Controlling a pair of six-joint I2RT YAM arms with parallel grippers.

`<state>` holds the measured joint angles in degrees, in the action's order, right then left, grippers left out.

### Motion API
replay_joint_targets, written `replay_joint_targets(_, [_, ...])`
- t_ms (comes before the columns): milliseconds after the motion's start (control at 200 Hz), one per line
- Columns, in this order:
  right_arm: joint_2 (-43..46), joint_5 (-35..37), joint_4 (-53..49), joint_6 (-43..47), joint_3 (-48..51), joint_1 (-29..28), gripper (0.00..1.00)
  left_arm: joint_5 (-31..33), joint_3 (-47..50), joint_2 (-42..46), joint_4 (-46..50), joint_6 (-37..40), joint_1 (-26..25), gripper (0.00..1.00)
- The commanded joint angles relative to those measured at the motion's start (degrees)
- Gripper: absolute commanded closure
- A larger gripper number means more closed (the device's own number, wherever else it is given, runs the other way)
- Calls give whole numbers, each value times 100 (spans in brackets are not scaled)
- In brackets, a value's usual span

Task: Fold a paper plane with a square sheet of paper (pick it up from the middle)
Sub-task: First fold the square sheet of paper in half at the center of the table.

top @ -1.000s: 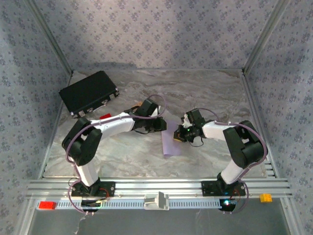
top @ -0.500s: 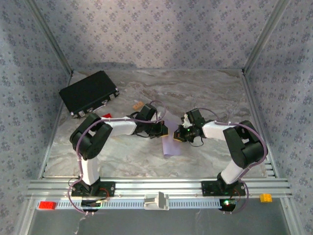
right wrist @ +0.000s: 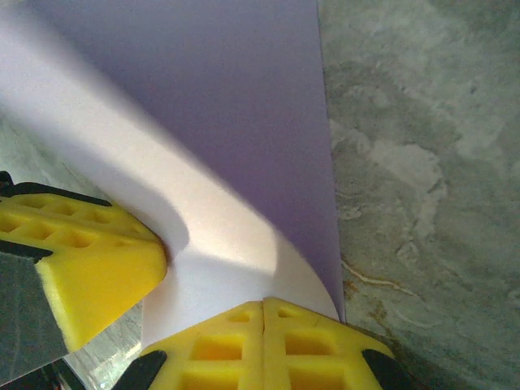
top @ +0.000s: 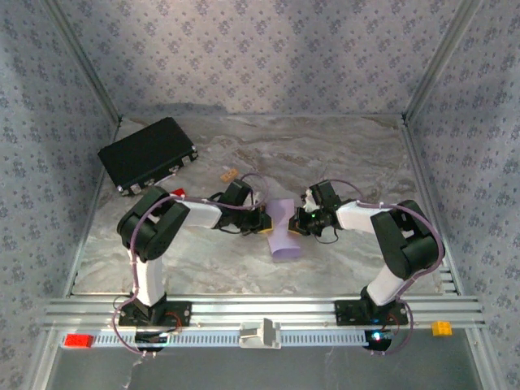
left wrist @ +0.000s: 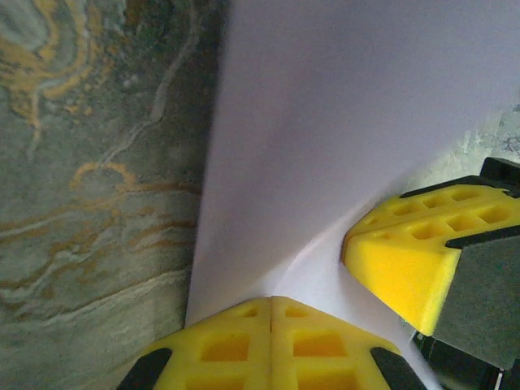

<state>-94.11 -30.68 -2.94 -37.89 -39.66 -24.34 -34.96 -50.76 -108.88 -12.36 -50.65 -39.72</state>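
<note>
Top view: lilac paper [top: 283,237] lies mid-bench [top: 341,154], between the left fingers [top: 265,221] and the right fingers [top: 301,221].
Left wrist: left fingers [left wrist: 236,345] clenched on the paper's near edge.
Right wrist: right fingers [right wrist: 309,349] clenched on its curled edge.

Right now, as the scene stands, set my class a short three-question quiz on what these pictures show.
1. True or false: the left hand and the right hand are both shut on the square sheet of paper.
2. Which thing lies at the far left in the top view? A) black case B) blue bowl C) green cup
3. Fill in: the fingertips of both hands are coloured ___.

Key: 1 true; 2 A; 3 yellow.
</note>
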Motion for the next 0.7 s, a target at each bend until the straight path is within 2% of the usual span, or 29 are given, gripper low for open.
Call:
replay_joint_targets(0, [-195, 800, -666, 79, 275, 23, 100, 243, 198, -145, 139, 134, 56, 100])
replay_joint_targets(270, [-133, 837, -742, 89, 246, 24, 100, 218, -582, 271, 791, 340, 70, 99])
replay_joint_targets(435, [-126, 844, -738, 74, 245, 19, 100, 157, -948, -41, 1034, 447, 95, 99])
replay_joint_targets(695, [-86, 844, -734, 63, 276, 17, 100, 376, -857, -358, 1107, 535, 123, 99])
